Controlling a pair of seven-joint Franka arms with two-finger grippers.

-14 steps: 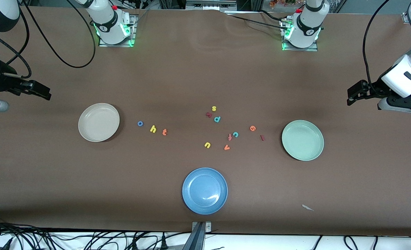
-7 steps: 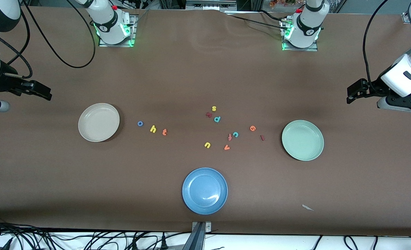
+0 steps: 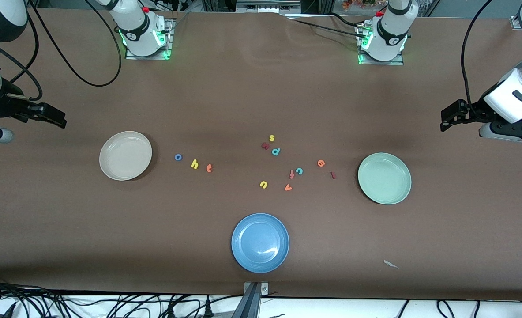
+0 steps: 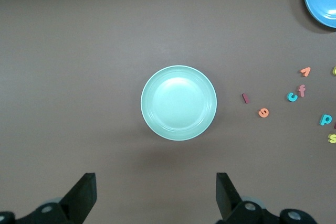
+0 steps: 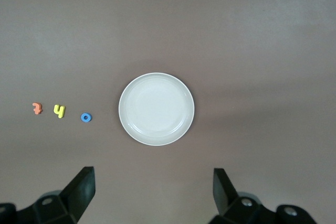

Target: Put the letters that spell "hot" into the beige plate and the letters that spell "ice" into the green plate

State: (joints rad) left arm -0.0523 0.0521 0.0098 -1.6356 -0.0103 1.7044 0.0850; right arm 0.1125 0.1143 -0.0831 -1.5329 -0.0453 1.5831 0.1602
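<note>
Left hand point(image 4: 152, 195) gapes wide and empty, seemingly high over the green plate point(image 3: 384, 178). Right hand point(image 5: 152, 192), equally wide, holds nothing over the beige plate point(image 3: 125, 155). Letters lie on the counter point(image 3: 243, 101) between the plates.

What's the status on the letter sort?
Both grippers open, left, right, waiting high. Letters on table; beige plate, green plate empty. Nothing blocking.
</note>
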